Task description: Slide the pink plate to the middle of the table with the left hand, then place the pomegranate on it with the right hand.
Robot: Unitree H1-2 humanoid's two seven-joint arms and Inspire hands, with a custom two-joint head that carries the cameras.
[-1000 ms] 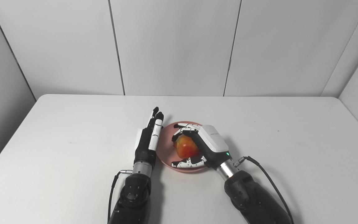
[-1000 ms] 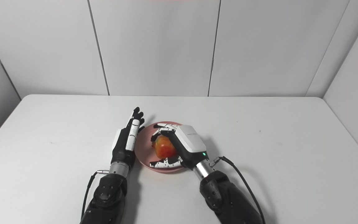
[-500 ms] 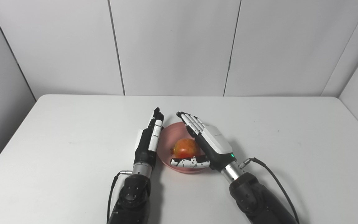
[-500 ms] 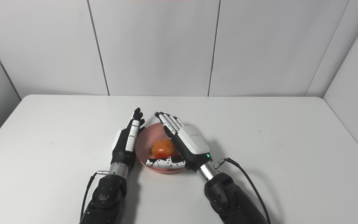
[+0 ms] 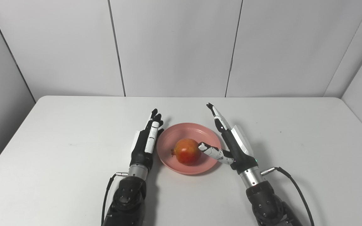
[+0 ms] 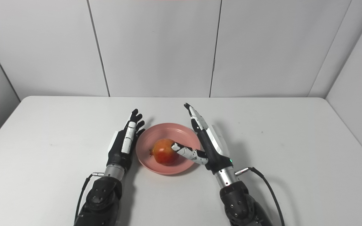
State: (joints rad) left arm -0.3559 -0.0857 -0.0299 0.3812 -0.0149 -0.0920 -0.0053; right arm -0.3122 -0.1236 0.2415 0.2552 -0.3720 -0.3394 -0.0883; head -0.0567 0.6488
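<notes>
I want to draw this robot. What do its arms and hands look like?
Both arms are chunky and black, with a shiny silver wrist ring. The left hand and right hand are black with white plates on the fingers and a white plate on the back. A thin black cable loops from each wrist. A tiny green light glows by the right wrist.

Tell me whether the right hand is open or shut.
Open: the right hand has its fingers straight and holds nothing; the pomegranate sits on the pink plate.

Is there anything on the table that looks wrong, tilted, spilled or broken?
Nothing stands out. The pomegranate sits whole on the pink plate, which lies flat on the table. The left hand and right hand are open on either side, holding nothing.
</notes>
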